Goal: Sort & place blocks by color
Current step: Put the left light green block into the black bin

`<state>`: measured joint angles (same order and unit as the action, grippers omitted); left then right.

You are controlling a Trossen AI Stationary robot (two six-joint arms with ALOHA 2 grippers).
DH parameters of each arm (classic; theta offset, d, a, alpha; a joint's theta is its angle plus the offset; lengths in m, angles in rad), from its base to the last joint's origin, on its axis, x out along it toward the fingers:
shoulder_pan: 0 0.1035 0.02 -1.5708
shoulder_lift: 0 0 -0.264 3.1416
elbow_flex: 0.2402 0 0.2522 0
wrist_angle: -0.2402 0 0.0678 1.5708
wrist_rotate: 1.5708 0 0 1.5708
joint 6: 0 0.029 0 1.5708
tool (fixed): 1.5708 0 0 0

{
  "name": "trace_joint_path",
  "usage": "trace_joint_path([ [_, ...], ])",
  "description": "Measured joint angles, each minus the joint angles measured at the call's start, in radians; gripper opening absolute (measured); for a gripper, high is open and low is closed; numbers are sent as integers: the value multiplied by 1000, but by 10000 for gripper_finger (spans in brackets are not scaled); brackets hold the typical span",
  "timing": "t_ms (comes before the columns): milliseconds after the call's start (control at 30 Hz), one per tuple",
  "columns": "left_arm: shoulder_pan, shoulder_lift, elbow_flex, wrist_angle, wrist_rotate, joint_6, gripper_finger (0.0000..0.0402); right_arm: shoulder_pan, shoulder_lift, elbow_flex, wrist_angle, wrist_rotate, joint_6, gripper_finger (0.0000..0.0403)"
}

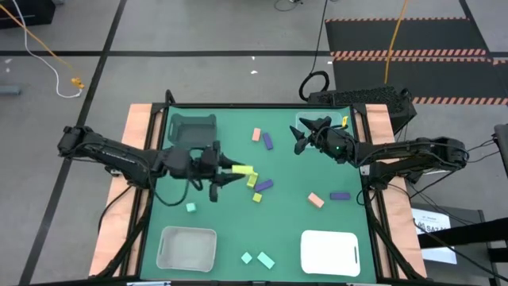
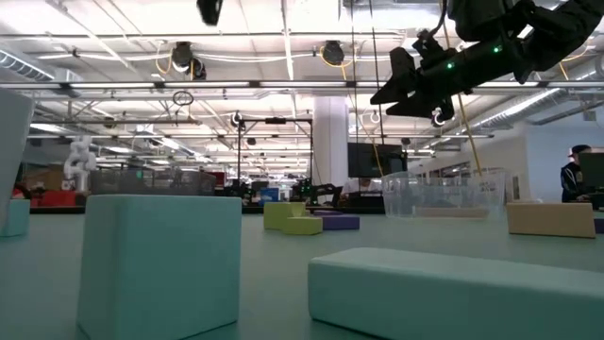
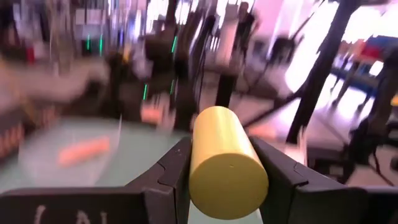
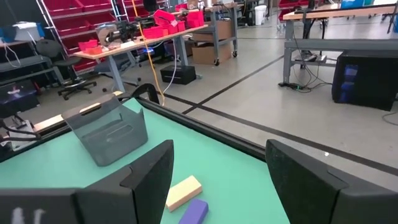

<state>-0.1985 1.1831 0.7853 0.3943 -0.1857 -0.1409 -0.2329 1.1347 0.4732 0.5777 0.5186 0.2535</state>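
Observation:
My left gripper is over the table's middle, shut on a yellow-green round bar. My right gripper hangs open, high above the table beside the clear bin, touching nothing; the low view shows it near the top. Loose blocks lie flat on the green mat: a salmon one and a purple one toward the far side, yellow-green and purple in the middle, salmon and purple to the right, teal and a teal pair near. My left gripper pinches the yellow-green bar by its long sides between the two fingers. The fingers lie along the bar and come about level from the table's left. Its far end sticks out past the fingertips, and the bar is lifted clear of the mat.
A grey bin stands at the far left, a light grey bin at the near left and a white bin at the near right. A salmon piece shows in the far-right clear bin. Wooden strips border the mat.

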Motion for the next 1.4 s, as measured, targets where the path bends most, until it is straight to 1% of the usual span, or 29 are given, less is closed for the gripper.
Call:
trace_joint_path([
  [133,0,0,0,81,0,71,126,0,0,0,0,0,0,247],
  [367,4,9,-1,64,-8,92,126,0,0,0,0,0,0,247],
  [433,12,7,0,9,-44,86,126,0,0,0,0,0,-2,247],
  [633,62,8,-2,-262,-247,-35,126,0,0,0,0,0,-4,247],
  [800,148,8,-2,-467,-343,-163,126,0,0,0,1,0,-4,247],
  [1067,350,8,-2,-724,-367,-322,126,0,0,0,1,0,-4,247],
  [1233,495,8,-2,-840,-376,-393,126,0,0,0,1,0,-4,247],
  [1400,611,8,-39,-878,-376,-414,126,0,0,0,1,0,-5,247],
])
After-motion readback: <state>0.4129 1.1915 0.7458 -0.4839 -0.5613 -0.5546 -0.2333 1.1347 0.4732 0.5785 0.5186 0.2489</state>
